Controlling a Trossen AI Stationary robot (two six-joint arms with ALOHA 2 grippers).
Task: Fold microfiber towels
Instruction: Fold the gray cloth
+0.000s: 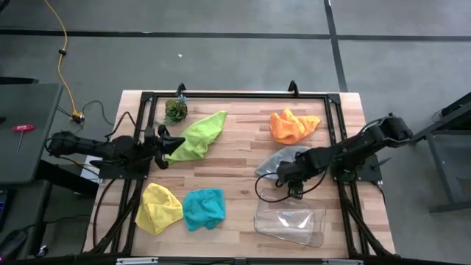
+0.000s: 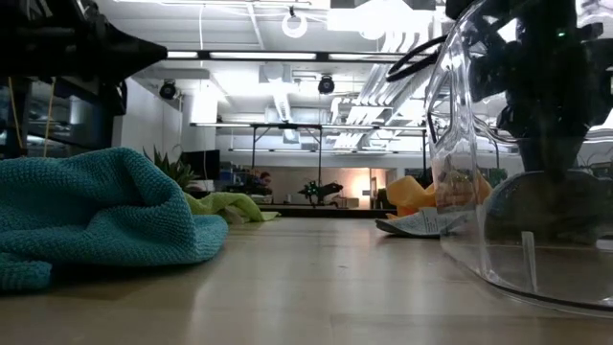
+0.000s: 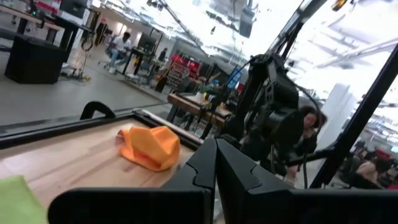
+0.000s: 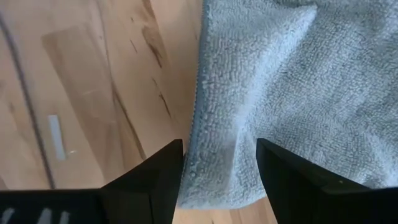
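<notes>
Teal towel (image 2: 91,213), nubby, is bulking closest in low view, clear plastic tray (image 2: 517,182) curving alongside. High view: left gripper (image 1: 166,141) is sitting closed beside the lime towel (image 1: 197,135). Right wrist: right gripper (image 4: 219,163) is straddling the looped grey towel (image 4: 292,87) edge, jaws parted, far edges cropped.

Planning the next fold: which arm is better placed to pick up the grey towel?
Right, probably. The right gripper hovers open over the grey towel, its edge between the fingers; the left gripper sits shut by the lime green towel.
</notes>
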